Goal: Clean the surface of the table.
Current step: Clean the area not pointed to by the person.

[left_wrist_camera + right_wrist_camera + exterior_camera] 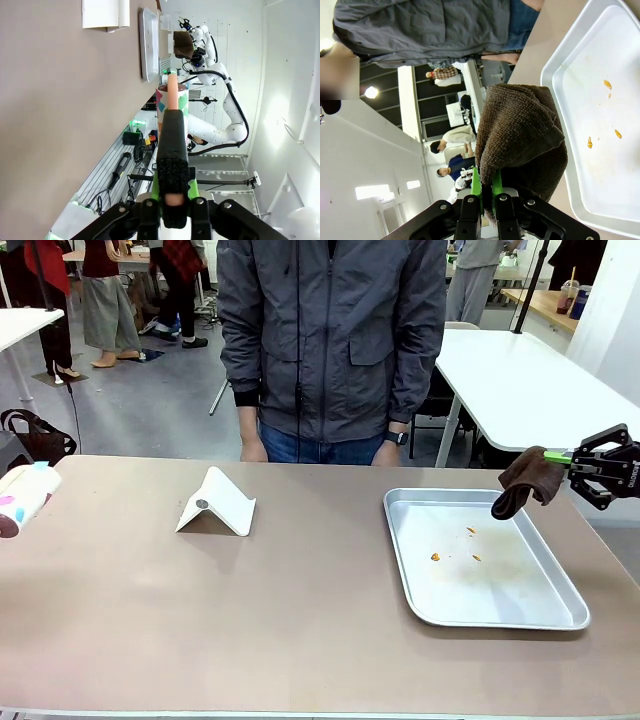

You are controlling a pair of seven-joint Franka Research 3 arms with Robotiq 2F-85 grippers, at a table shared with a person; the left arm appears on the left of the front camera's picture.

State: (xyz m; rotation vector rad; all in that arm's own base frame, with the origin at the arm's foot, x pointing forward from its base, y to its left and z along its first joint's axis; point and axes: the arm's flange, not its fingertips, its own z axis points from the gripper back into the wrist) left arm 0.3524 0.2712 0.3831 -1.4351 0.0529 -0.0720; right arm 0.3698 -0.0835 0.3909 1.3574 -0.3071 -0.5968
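Observation:
The brownish table [300, 620] spreads across the front view. Above the tray's far right corner, my right gripper [578, 462] is shut on a dark brown cloth [525, 480] that hangs down. In the right wrist view the cloth [520, 135] bunches over the shut green fingers [485, 182]. My left gripper [172, 125] is shut on the pink handle of a white roller with coloured patches [172, 100]. The roller [22, 502] hovers at the table's far left edge.
A silver metal tray [400, 540] with a few orange crumbs [436, 557] lies at the right. A white folded stand [215, 502] sits left of the middle. A person in a grey jacket [330, 340] stands at the far edge, hands down.

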